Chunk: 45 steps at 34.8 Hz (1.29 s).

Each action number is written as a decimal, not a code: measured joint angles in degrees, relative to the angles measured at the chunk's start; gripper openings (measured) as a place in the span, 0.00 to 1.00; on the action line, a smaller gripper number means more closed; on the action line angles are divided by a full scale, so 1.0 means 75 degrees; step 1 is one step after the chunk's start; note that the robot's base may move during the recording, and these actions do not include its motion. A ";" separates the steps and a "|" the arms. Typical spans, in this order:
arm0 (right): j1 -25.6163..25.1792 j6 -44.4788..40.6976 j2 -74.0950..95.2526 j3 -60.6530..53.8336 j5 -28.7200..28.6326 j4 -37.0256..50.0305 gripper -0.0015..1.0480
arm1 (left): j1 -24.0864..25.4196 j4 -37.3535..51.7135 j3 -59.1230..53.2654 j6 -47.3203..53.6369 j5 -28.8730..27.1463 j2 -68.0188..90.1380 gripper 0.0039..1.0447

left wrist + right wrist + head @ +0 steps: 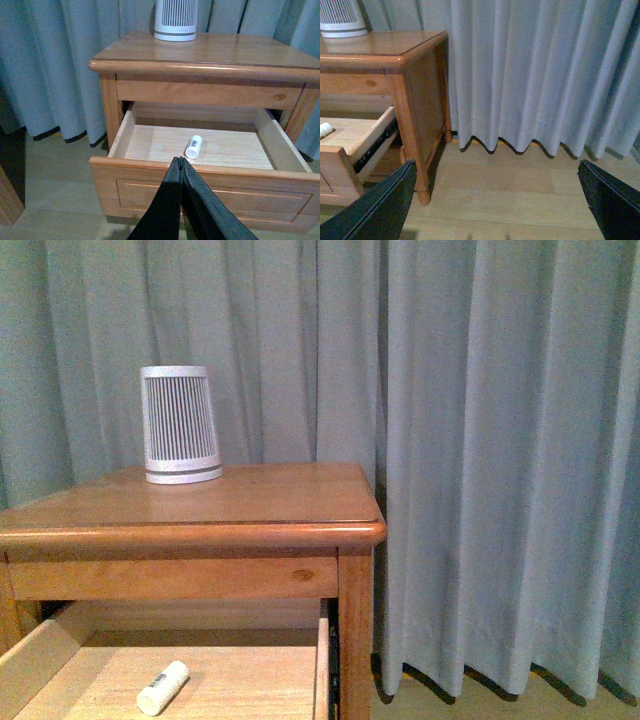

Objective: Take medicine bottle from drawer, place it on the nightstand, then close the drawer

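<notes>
The medicine bottle (194,146) lies flat in the drawer (120,137), just beyond the left gripper (180,161), pointing away from it; that gripper is pinched together, holding nothing; the right gripper (497,200) is spread wide, farther off.

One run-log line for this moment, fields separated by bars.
drawer open | medicine bottle lying inside | left end effector shut | right end effector open
</notes>
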 joint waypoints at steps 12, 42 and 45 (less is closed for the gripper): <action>0.0000 0.0000 0.0000 0.0000 0.0000 0.0000 0.93 | 0.0000 -0.0498 -0.0353 0.0003 0.0000 -0.0860 0.02; -0.0003 -0.0003 0.0003 0.0000 -0.0041 0.0006 0.93 | 0.0006 -0.2025 -0.0635 0.0029 -0.0052 -0.2696 0.35; -0.0003 0.0000 0.0003 -0.0003 -0.0035 -0.0003 0.93 | 0.0009 -0.2025 -0.0632 0.0026 -0.0023 -0.2696 0.49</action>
